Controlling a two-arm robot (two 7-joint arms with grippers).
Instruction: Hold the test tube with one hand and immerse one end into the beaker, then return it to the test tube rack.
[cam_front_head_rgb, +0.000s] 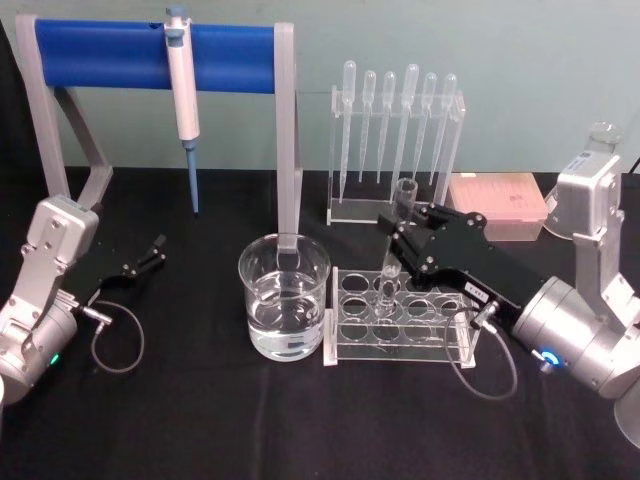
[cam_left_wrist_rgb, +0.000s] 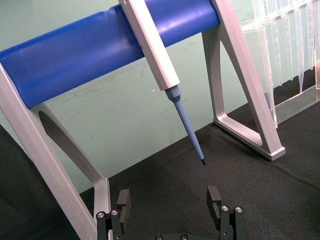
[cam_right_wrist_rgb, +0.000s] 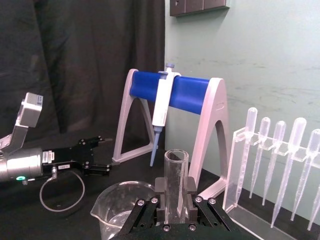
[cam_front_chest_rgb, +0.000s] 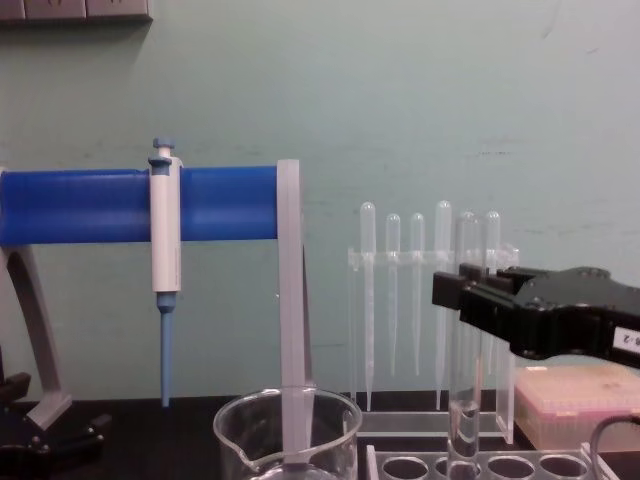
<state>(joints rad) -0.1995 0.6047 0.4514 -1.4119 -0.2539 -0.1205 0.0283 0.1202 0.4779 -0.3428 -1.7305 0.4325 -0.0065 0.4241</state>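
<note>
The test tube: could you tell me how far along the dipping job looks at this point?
Done: the right gripper is shut on the test tube, upright, its rounded end in the clear rack. Whether it is leaving or returning cannot be told. If leaving, what remains is carrying it to the beaker, beside the rack and holding clear liquid, dipping one end and returning. The left gripper rests open, apart.

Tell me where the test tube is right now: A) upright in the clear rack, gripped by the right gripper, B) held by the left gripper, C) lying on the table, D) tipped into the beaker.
A: the right gripper is shut on the test tube, standing upright in the rack.
</note>
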